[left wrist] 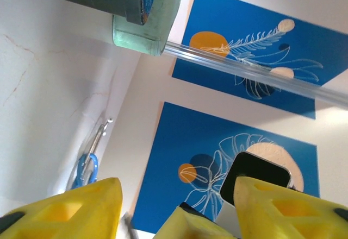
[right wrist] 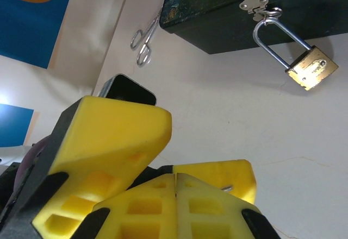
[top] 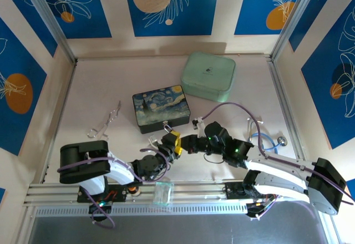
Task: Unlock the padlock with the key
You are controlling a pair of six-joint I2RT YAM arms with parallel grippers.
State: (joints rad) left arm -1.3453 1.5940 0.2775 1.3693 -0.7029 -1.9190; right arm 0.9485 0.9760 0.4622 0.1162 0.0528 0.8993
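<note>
Right wrist shows padlock point(right wrist: 311, 68) hanging on shut dark box point(right wrist: 217, 11).

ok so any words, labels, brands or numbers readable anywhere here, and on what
No text can be read in any view.
mint box: small dark mark on the lid, too small to read.
padlock: faint marks on the brass body, too blurred to read.
dark box: painted picture, no lettering to be seen.
</note>
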